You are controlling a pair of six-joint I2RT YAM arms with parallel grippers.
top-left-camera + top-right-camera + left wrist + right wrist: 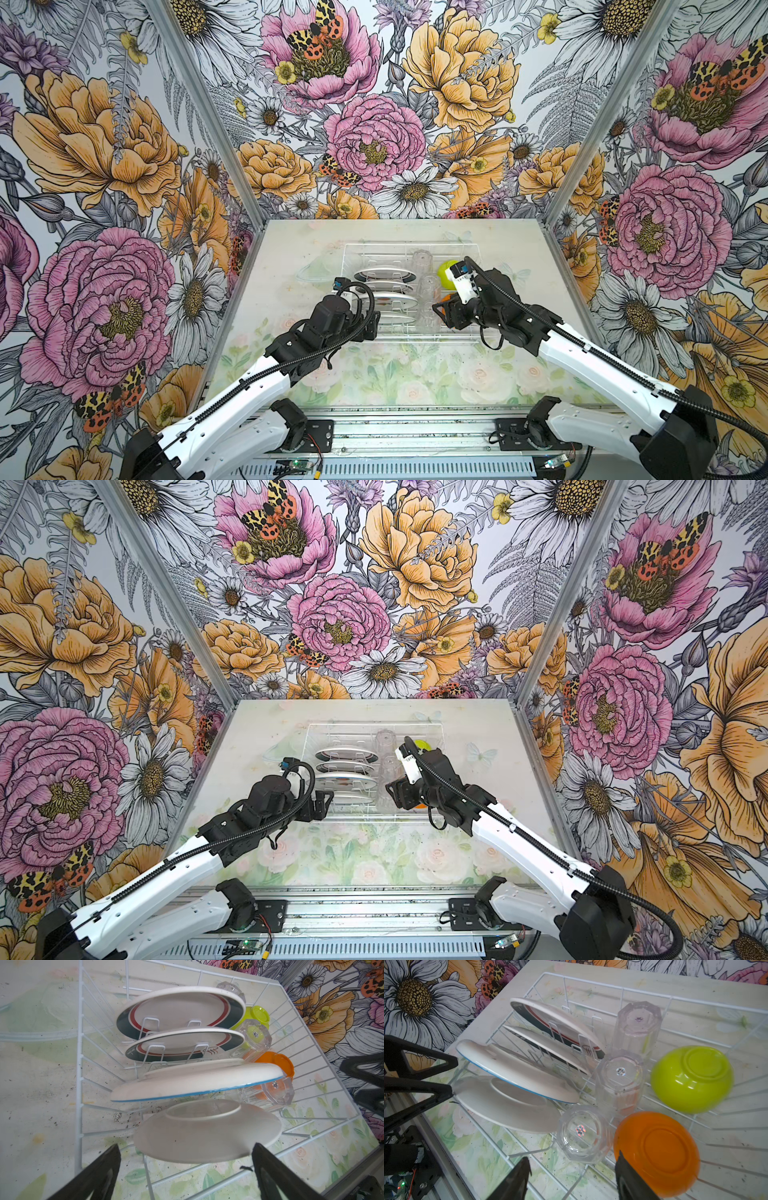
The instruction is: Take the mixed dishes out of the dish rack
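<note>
On the far half of the counter (pixel 291 249), about midway between its side edges, the white wire dish rack (pixel 411 245) is found. Four plates are stood on edge in the prong slots along its left part. Two teal-and-red rimmed plates (pixel 180 1009) are set farthest back, then a blue-edged plate (pixel 195 1082). A plain white plate (pixel 207 1132) is set nearest the front edge. Undersides are turned toward the back on the last two.

Three clear tumblers (pixel 619 1076) are placed mouth-down in a row down the rack's middle. Along its right part a lime-green bowl (pixel 691 1080) is upturned toward the back and an orange bowl (pixel 658 1153) toward the front.

The left tool (pixel 186 1147) is spread wide and empty at the plain white plate's rim. One fingertip (pixel 451 1091) is seen at that rim, touching or nearly so. The right tool (pixel 573 1157) is parted with nothing gripped, just short of the front tumbler (pixel 583 1134). One of its fingers is seen in front of the orange bowl.
</note>
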